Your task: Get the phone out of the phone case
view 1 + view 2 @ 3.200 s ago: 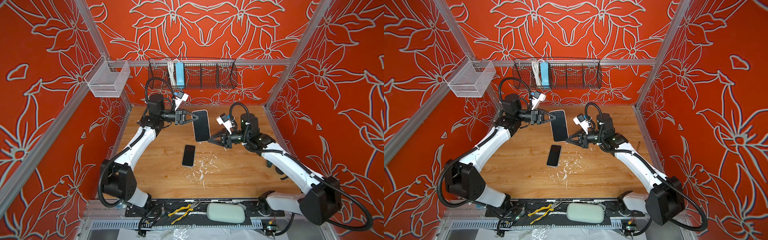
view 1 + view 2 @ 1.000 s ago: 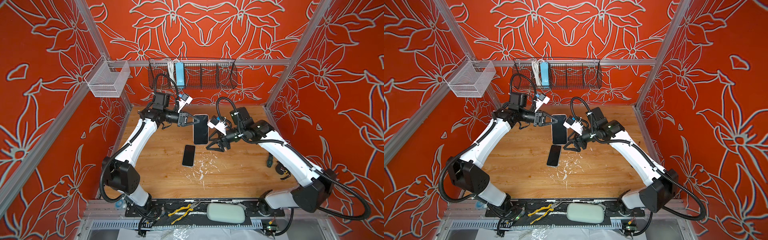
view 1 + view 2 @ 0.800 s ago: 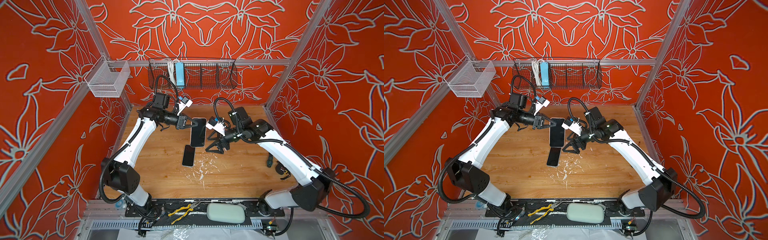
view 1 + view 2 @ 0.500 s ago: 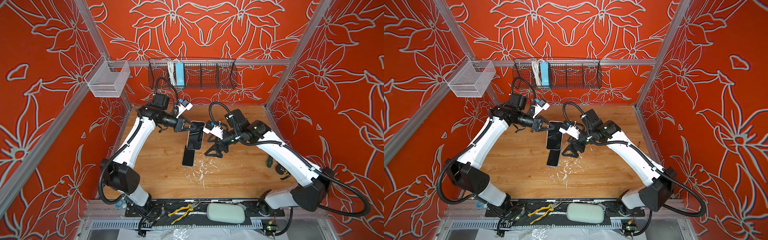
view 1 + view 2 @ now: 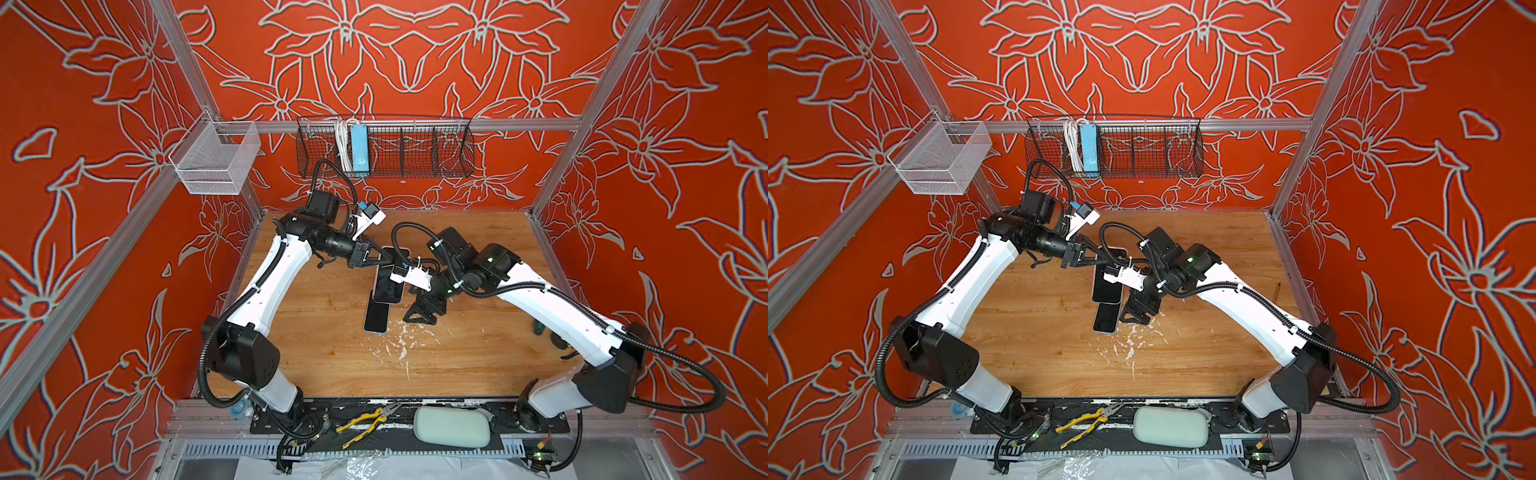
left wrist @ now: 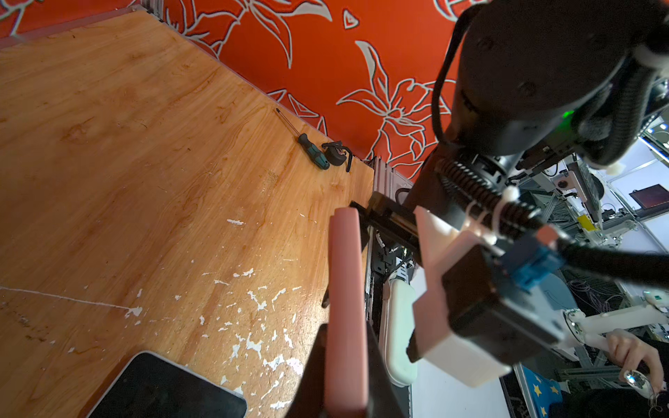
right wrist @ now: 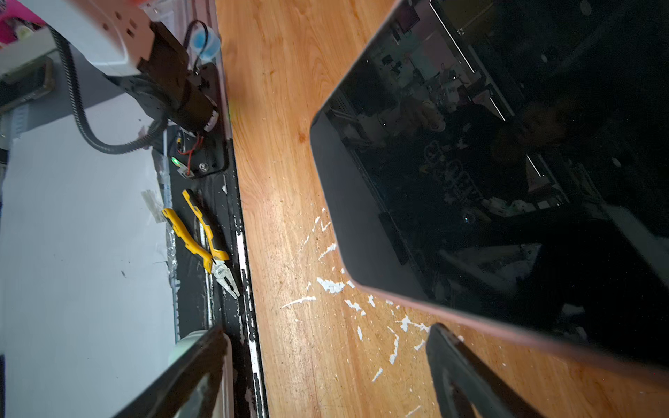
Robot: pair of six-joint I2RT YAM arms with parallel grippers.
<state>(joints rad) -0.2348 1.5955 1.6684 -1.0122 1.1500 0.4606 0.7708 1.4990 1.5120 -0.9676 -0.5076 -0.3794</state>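
Observation:
My left gripper (image 5: 384, 262) (image 5: 1100, 262) is shut on the far end of the pink-rimmed phone case (image 5: 387, 286) (image 5: 1108, 287) and holds it well above the wooden table (image 5: 316, 357). The left wrist view shows the case's pink edge (image 6: 345, 289) clamped between the fingers of the left gripper (image 6: 344, 356). A black phone (image 5: 377, 319) (image 5: 1104, 321) (image 6: 163, 391) lies flat on the table, its far end under the case. My right gripper (image 5: 426, 312) (image 5: 1138, 309) (image 7: 325, 362) stands open beside both, empty. The case's dark glossy face (image 7: 506, 163) fills the upper right of the right wrist view.
White paint flecks (image 5: 401, 345) mark the wood near the phone. A green-handled screwdriver (image 6: 313, 153) and a black part lie by the right wall. Yellow pliers (image 5: 370, 419) and a pale pad (image 5: 451, 426) sit on the front rail. Wire baskets (image 5: 384, 151) hang on the back wall.
The left gripper has brought the case down and forward until it overlaps the phone's far end. The right arm has swung left and down beside them, its jaws wider apart.

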